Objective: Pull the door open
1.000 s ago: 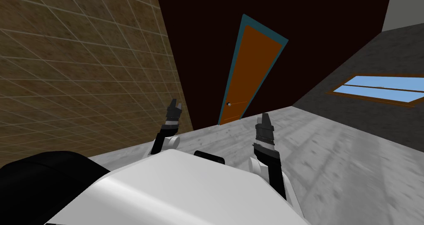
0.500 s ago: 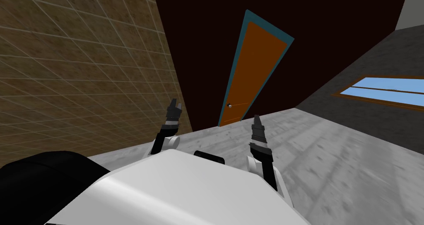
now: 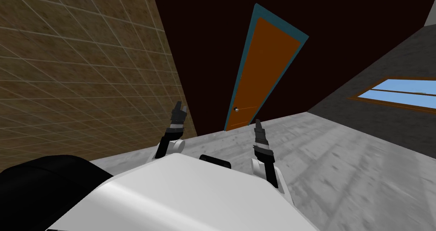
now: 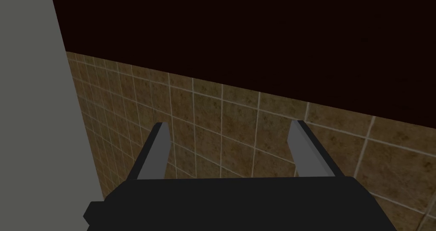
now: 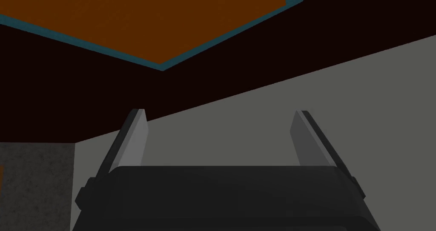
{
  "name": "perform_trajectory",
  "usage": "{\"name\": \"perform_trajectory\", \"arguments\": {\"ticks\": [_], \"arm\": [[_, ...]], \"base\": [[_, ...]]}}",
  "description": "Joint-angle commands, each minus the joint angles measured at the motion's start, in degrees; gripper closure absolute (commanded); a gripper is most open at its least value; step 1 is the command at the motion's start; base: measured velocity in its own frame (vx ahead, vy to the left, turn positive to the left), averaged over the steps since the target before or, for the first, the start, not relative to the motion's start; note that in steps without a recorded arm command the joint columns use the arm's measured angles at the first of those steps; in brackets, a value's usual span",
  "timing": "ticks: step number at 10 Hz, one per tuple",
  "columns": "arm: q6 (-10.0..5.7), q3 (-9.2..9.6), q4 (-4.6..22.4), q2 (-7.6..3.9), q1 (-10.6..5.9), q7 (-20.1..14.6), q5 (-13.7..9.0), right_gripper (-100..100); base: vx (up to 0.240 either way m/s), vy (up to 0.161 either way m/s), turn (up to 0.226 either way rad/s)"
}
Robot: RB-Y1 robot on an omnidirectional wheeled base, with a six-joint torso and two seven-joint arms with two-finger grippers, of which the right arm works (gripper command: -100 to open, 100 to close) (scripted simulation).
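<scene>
An orange door [image 3: 259,67] in a teal frame stands shut in a very dark wall ahead, across a stretch of grey floor. A small round knob [image 3: 236,109] sits low on its left side. My right gripper [image 3: 257,124] is raised in front of my chest, below and short of the door, and is open with nothing between its fingers. Its wrist view shows the door's upper part [image 5: 140,20] far beyond the open gripper [image 5: 219,130]. My left gripper [image 3: 180,108] is raised near the tiled wall, also open [image 4: 230,143] and empty.
A brown tiled wall [image 3: 85,71] runs along my left, close to the left arm. A dark grey wall with a wood-framed window [image 3: 396,94] stands on the right. Grey floor [image 3: 340,164] stretches between me and the door.
The whole head view has shifted, so I have moved a little forward: the door has grown and the window slid right. My right forearm has swung left and turned edge-on. The left arm holds still.
</scene>
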Motion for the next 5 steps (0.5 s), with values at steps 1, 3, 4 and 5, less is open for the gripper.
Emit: {"name": "perform_trajectory", "arguments": {"ticks": [1, 3, 4, 5], "arm": [[-1.15, -0.05, 2.8, -0.31, -0.9, 1.6, 0.4, -100], [-2.26, -0.09, 6.0, -0.71, -2.14, 3.7, 1.0, -100], [-2.26, -0.09, 6.2, -0.71, -2.14, 3.7, 1.0, -100], [-2.82, -0.11, 8.0, -0.91, -2.78, 4.7, 1.4, -100]], "base": [[0.087, -0.024, 0.042], [0.099, -0.049, 0.037], [0.068, -0.034, 0.017], [0.052, -0.021, 0.023]]}}
